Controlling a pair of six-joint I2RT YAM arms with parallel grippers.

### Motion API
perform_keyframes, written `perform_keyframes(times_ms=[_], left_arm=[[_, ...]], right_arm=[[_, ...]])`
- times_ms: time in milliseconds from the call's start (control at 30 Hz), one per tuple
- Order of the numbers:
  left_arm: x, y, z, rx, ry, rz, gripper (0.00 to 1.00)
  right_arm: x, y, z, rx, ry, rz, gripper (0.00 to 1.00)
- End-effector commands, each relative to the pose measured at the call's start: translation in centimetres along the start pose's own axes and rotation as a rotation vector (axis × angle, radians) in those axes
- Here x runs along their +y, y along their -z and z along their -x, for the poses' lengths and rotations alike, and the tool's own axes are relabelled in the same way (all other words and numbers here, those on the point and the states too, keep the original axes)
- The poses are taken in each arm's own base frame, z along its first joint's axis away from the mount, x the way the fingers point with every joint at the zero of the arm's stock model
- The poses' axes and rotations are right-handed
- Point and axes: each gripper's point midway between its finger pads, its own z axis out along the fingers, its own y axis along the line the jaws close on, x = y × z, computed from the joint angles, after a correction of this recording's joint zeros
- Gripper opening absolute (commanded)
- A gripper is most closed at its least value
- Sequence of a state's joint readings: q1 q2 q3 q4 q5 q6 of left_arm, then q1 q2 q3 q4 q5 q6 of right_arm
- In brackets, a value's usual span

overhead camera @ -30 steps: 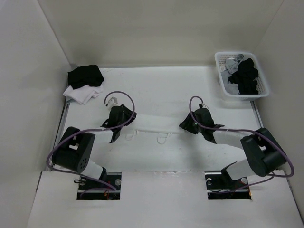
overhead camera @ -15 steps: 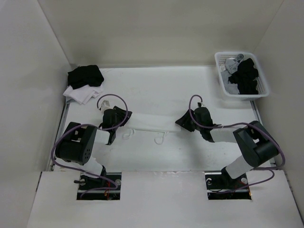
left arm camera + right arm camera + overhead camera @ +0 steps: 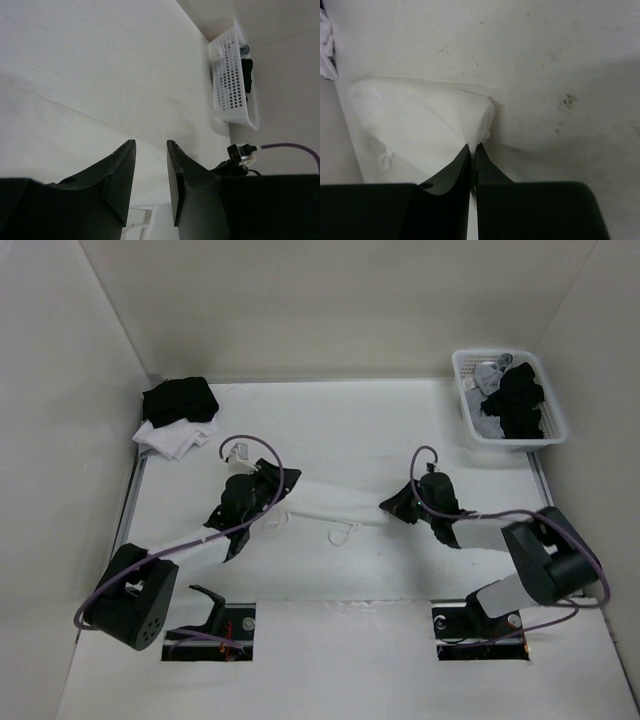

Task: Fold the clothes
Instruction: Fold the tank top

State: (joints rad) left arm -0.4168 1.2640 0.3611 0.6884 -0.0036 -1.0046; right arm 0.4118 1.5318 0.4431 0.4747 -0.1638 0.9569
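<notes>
Tabletop [image 3: 340, 430]: white, fills the middle of the overhead frame. White cloth on white surface, so edges are hard to trace.

Camisole [image 3: 335, 502]: centre of the overhead frame, lying between the two hands. Long axis runs left to right, dipping a little toward the right. Both ends are hidden under the black hands. Two thin straps [image 3: 343, 533] loop off the lower edge, toward the bottom of the frame.

Basket [image 3: 512, 441]: upper right, white, holding dark and grey clothes. Well apart from the camisole.

Stack of clothes [image 3: 178, 415]: upper left, black on top of white.

Left hand [image 3: 283, 481]: at the left end of the camisole. In its own wrist view the two fingers stand a narrow gap apart, with only white showing between them. No cloth is caught there. The lower part of that view is blocked by the black fingers.

Right hand [image 3: 472, 147]: at the right end. Fingers pressed together, pinching a rolled fold of the camisole. The fabric fans out from the tips toward the upper left of the wrist frame.
</notes>
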Motion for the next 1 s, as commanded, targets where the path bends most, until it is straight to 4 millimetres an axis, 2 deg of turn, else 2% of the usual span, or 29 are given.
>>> perform_keyframes(times_ms=[0,200,333,433,567,767,833,967], left_arm=[[-1.7,0.5,-1.1,0.017,-0.065,-0.025,0.30],[-3.5,1.0,-3.0,0.057,-0.067,-0.067,0.30],[-4.1,1.6,-3.0,0.054,-0.065,-0.086,0.31],[-3.9,2.1,-3.1,0.055,-0.063,-0.087,0.31],[-3.4,2.7,-3.0,0.055,-0.060,-0.081,0.31],[-2.4,3.4,-2.5,0.047,-0.061,-0.070,0.32],[-2.0,3.5,-2.3,0.049,-0.052,-0.065,0.32],[-2.0,3.6,-1.9,0.049,-0.047,-0.074,0.32]], right_arm=[[0.9,3.0,2.2,-0.102,0.014,0.018,0.06],[1.3,9.2,3.3,-0.193,0.096,-0.024,0.06],[3.9,12.8,4.6,-0.229,0.157,-0.024,0.07],[6.7,13.3,4.5,-0.202,0.203,-0.009,0.07],[9.1,11.4,4.2,-0.170,0.238,-0.052,0.07],[11.8,6.1,3.0,-0.092,0.238,-0.120,0.06],[12.4,4.3,2.3,-0.065,0.229,-0.140,0.06],[13.9,0.4,-0.6,0.000,0.224,-0.158,0.06]])
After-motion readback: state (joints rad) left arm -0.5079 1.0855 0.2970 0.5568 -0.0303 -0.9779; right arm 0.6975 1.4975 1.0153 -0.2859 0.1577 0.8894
